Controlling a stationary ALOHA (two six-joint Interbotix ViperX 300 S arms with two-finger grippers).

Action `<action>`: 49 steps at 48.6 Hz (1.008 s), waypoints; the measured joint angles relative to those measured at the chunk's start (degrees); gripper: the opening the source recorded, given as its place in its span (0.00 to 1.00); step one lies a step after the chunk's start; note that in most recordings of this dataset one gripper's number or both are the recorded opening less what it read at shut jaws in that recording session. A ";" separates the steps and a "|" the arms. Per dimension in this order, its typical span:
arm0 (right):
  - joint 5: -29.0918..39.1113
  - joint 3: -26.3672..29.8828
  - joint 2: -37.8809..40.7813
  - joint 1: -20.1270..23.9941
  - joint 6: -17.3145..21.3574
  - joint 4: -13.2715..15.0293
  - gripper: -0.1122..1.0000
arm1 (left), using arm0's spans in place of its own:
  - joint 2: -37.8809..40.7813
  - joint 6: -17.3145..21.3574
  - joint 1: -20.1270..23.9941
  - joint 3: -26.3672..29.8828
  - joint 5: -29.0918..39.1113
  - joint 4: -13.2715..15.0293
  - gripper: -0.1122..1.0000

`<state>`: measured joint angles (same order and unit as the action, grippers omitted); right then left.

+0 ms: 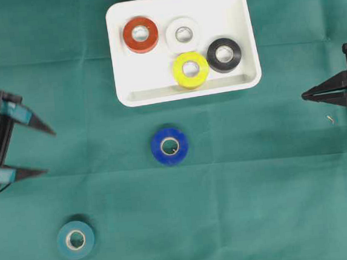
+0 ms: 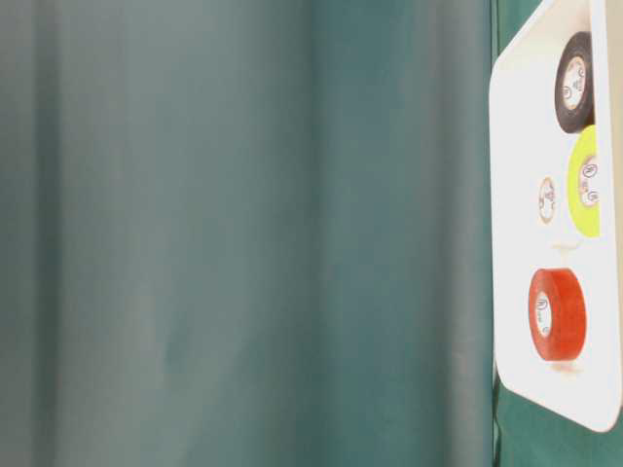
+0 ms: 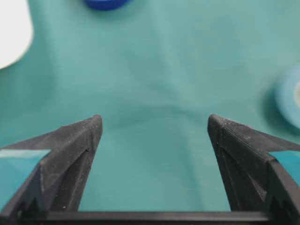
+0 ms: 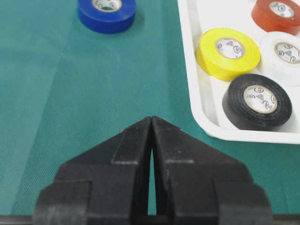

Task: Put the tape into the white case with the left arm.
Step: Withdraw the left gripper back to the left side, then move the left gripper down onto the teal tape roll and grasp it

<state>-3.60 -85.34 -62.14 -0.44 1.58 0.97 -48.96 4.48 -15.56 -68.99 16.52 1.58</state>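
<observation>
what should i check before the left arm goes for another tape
1. left gripper open and holding nothing: ok
2. Tape left outside: blue roll and teal roll lie flat on the green cloth: ok
3. Path to either roll unobstructed: ok
4. Room in the white case, beside the four rolls inside: ok, though tight
5. right gripper shut, parked at the far edge: ok
6. Which roll is intended next: cannot tell

Bare green cloth [image 1: 257, 177] between blue tape [image 1: 169, 146] and teal tape [image 1: 76, 239] — nothing between.
</observation>
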 measured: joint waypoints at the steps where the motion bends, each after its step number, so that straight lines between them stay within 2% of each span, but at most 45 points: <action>1: -0.09 0.00 0.00 0.00 0.00 0.00 0.02 | 0.09 -0.09 -0.79 0.00 0.00 0.00 0.89; 8: 0.00 0.09 0.00 0.00 0.00 0.00 0.02 | -0.09 0.00 -5.54 0.00 -0.09 0.00 0.78; 12: 0.00 0.09 0.00 0.00 0.00 0.00 0.02 | -0.53 -0.35 -7.21 -0.35 -0.09 0.00 0.75; 24: -0.09 0.09 -0.35 0.00 0.00 0.00 0.02 | -2.64 0.00 -11.43 -2.46 -0.09 0.00 0.74; 35: -0.09 0.09 -1.14 0.00 0.00 0.00 0.02 | -3.34 -0.09 -12.13 -3.25 -1.05 0.00 0.74; 49: -0.09 0.00 -1.23 0.00 0.00 0.00 0.02 | 5.27 0.00 -12.92 -1.05 -4.04 0.00 0.74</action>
<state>-3.69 -85.34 -63.37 -0.44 1.58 0.97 -43.68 4.48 -28.48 -70.05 12.48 1.58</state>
